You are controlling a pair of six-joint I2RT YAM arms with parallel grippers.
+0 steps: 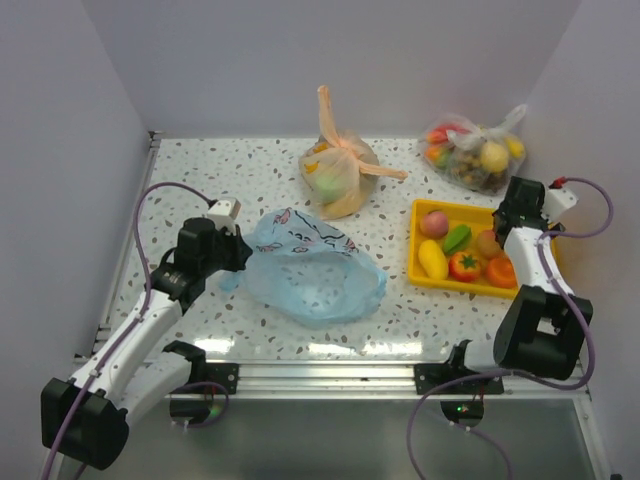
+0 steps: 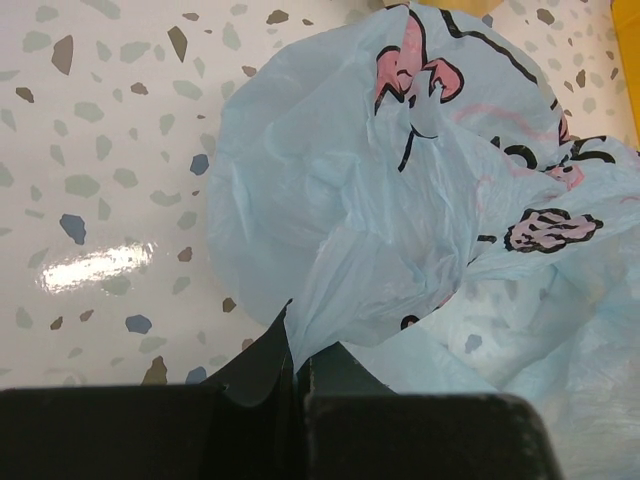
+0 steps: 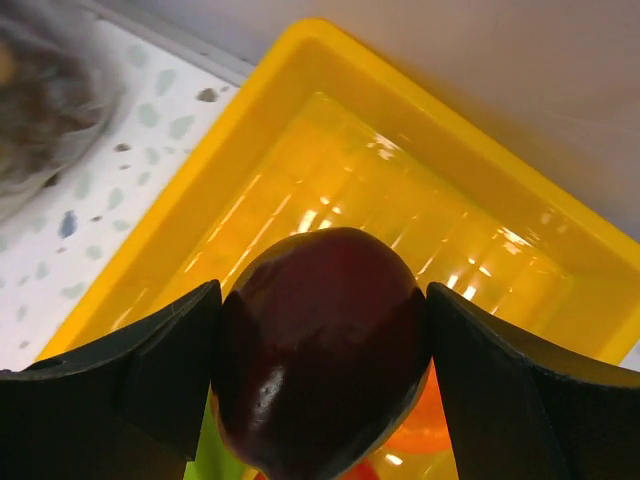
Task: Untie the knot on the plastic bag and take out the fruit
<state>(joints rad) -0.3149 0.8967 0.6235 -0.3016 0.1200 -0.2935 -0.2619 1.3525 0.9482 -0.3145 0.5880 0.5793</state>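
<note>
The table [image 1: 200, 170] is white with lots of little gray, blue and brown specks. Plain pale walls stand round it on three sides: the back wall [image 1: 330, 60] at 12 o'clock, the left wall [image 1: 50, 200] at 9 o'clock and the right wall [image 1: 605, 90] at 3 o'clock. At 6 o'clock a silver metal rail [image 1: 330, 378] runs along the table's edge. Bright white light spots [image 1: 330, 349] shine on the tabletop just by that rail.

A robotics lab booth: plain white walls [image 1: 330, 60] enclose a speckled tabletop [image 1: 200, 170] with a metal rail [image 1: 330, 377].
</note>
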